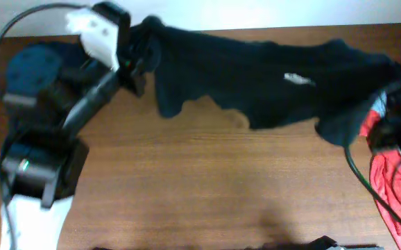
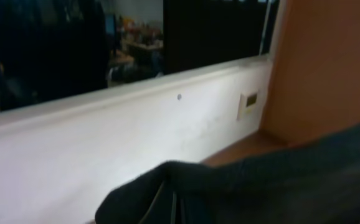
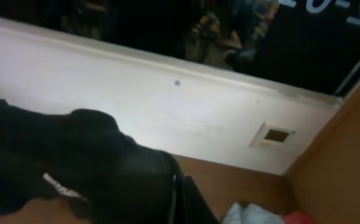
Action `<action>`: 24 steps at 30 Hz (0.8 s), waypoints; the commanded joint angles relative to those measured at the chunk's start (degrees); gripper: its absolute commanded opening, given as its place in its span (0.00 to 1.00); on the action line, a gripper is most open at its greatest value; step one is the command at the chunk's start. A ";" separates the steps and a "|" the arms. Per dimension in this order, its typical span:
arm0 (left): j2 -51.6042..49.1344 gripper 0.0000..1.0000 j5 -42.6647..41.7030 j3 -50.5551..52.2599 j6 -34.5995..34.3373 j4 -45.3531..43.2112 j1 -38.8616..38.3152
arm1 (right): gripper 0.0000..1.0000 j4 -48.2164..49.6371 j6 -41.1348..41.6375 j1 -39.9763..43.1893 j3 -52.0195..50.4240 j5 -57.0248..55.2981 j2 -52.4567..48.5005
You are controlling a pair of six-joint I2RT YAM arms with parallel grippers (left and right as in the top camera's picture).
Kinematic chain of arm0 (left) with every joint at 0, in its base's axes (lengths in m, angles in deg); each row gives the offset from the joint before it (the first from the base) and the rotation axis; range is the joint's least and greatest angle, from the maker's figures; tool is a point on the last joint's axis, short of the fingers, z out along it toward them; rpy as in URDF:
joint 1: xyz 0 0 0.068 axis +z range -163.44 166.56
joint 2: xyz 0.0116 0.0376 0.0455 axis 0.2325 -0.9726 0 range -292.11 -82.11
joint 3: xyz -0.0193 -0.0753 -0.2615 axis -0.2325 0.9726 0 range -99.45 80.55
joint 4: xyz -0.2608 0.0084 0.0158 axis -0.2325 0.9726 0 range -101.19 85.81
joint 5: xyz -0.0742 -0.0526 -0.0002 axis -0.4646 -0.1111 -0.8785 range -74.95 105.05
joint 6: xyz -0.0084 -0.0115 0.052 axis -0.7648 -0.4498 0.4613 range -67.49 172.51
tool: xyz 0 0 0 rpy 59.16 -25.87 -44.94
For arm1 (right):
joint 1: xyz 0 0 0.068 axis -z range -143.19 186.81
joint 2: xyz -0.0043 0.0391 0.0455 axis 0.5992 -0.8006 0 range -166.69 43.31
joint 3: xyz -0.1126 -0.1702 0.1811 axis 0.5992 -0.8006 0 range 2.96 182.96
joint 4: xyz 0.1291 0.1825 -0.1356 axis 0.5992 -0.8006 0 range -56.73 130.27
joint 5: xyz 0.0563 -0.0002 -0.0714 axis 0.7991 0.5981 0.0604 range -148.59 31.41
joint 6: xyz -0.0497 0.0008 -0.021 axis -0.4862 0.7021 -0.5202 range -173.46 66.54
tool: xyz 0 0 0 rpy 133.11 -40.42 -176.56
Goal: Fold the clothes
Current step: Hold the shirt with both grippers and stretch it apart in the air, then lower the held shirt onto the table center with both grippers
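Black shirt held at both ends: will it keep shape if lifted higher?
Probably not: the shirt hangs with a ragged, drooping lower edge, so it looks floppy. Likely light; pinches at its ends seem enough to carry it.

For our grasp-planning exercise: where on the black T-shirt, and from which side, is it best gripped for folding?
Probably its two far-edge ends, one per gripper, coming in from outside: the black T-shirt spans stretched between the left gripper and right gripper, its near edge sagging loose.

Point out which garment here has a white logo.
The black T-shirt, stretched out along the far side. Its small white chest logo marks it; the red garment at the right shows none.
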 commanded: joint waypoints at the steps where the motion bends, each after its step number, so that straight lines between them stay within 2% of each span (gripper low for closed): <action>1: 2.14 0.00 2.36 -0.42 -0.28 3.93 0.37 | 0.04 -1.88 4.96 0.17 0.39 5.01 0.90; 6: 2.51 0.00 5.92 -0.37 -0.81 10.80 0.37 | 0.04 -6.43 7.26 0.17 0.33 6.54 -0.33; 11: -3.63 0.00 6.88 -0.37 -1.70 10.16 0.37 | 0.04 -6.60 7.21 0.17 0.33 5.99 -5.95; 17: -16.31 0.00 7.06 -0.39 -1.68 1.95 0.37 | 0.04 -4.39 5.88 1.05 0.35 -1.60 -16.68; 24: -33.00 0.00 7.04 -0.39 -1.68 -13.49 0.37 | 0.04 5.05 5.49 8.61 0.33 -0.70 -33.88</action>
